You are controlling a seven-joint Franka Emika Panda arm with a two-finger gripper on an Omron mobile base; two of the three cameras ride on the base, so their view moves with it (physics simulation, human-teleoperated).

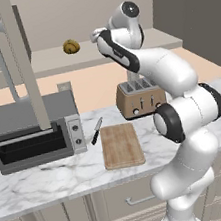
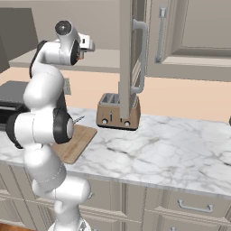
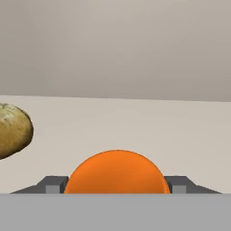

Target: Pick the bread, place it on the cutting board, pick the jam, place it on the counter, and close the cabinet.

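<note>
In the hand view the orange jam (image 3: 116,173) sits between my two dark fingertips (image 3: 53,185), which press flush against its sides; my gripper (image 3: 116,185) is shut on it. The bread (image 3: 11,130), a golden-brown roll, lies on the same pale shelf to the jar's left. From the left base view the bread (image 1: 71,47) rests on the open cabinet's shelf, just left of my gripper (image 1: 96,34), which hides the jam. The cabinet door (image 1: 21,61) stands open. The wooden cutting board (image 1: 121,145) lies flat on the marble counter (image 1: 52,177), bare.
A copper toaster (image 1: 140,98) stands behind the board and a grey toaster oven (image 1: 32,132) to its left. A knife (image 1: 96,131) lies between oven and board. The open door (image 2: 131,54) hangs over the toaster (image 2: 116,112). Counter (image 2: 171,149) stretches right.
</note>
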